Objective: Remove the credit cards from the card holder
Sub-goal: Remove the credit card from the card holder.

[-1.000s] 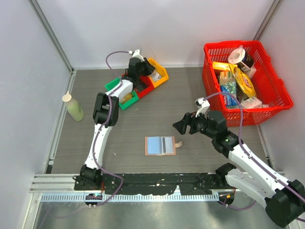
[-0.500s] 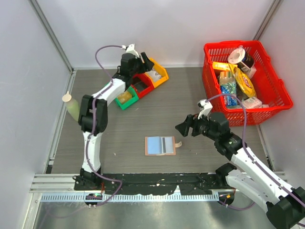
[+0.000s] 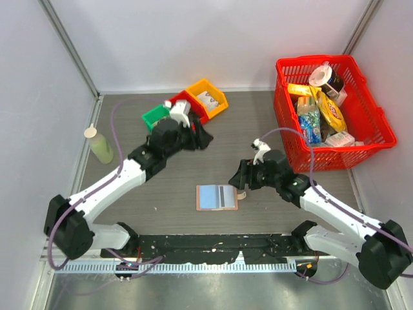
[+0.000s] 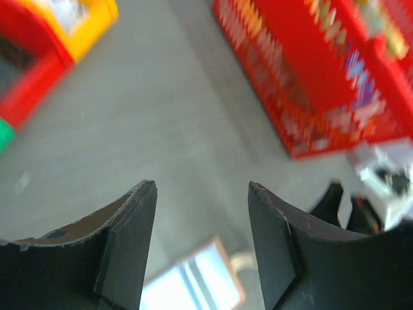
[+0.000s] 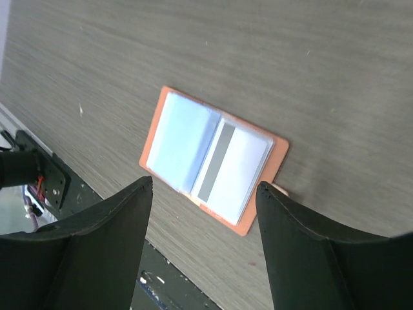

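- Far left, a bottle [image 3: 100,145] of pale liquid stands on the grey surface [image 3: 168,187], well apart from the work.
- The green, red and yellow bins [image 3: 193,103] sit at the back. A pale rectangle lies in the yellow one; whether it is a card is too small and blurred to tell.
- The left gripper [image 3: 200,137] hangs between the bins and the card holder, its fingers spread and pinching nothing. Its wrist view is blurred and catches only a corner of the holder at the bottom edge.
- The card holder [image 3: 217,197] lies flat and open at mid-surface, lining up, with its snap tab [image 3: 242,194] sticking out on the right.
- Of the credit cards [image 5: 244,173], 1 pale face with a grey stripe shows in the holder's right half. The left half shows only pale blue, and how many cards are tucked inside cannot be made out.
- The right gripper [image 3: 237,179] hovers well above the holder's tab end, fingers spread wide with nothing between them. It looks to be lining up to draw out a card.
- The next move likely calls for a careful descent to catch a card's thin exposed edge and slide it out. The left gripper may have to pin the light holder so it does not drag along.
- At right, the red basket [image 3: 310,59] of groceries stands clear of the task.
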